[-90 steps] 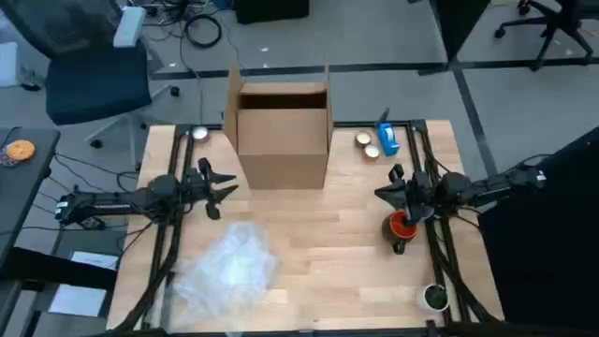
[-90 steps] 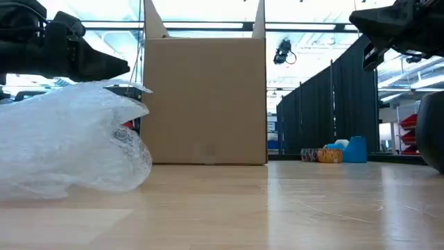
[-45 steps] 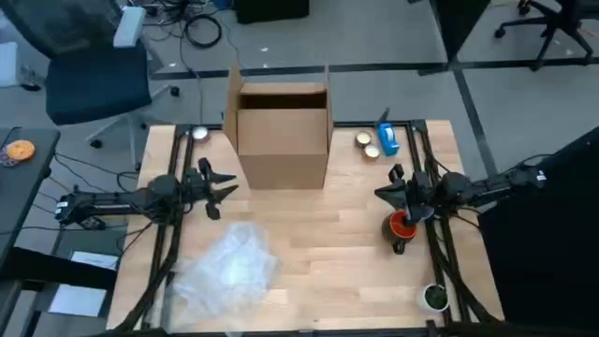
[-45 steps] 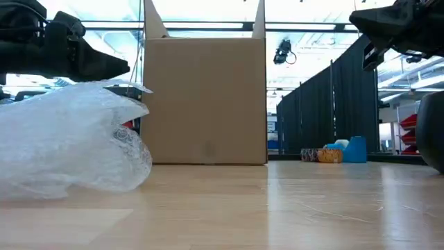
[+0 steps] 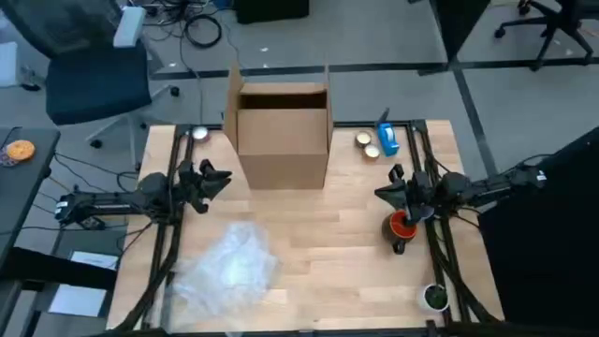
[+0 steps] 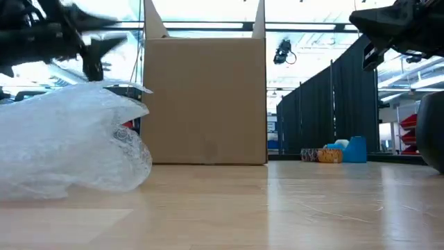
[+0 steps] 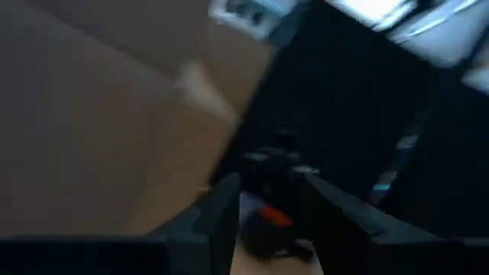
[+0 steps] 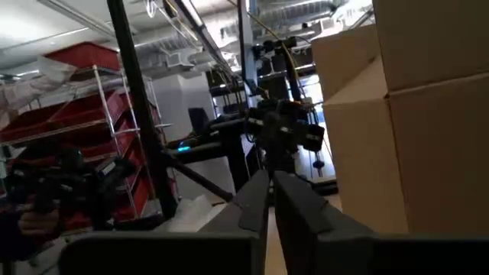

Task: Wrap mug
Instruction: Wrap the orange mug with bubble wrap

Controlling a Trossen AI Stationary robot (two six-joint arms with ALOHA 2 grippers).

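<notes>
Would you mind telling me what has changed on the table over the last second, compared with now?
Only the left gripper moved: it turned at the wrist and pulled back slightly toward its own side, still above the table near the cardboard box. It took hold of nothing. The right gripper stayed above the mug, and the bubble wrap and box lie as before.
</notes>
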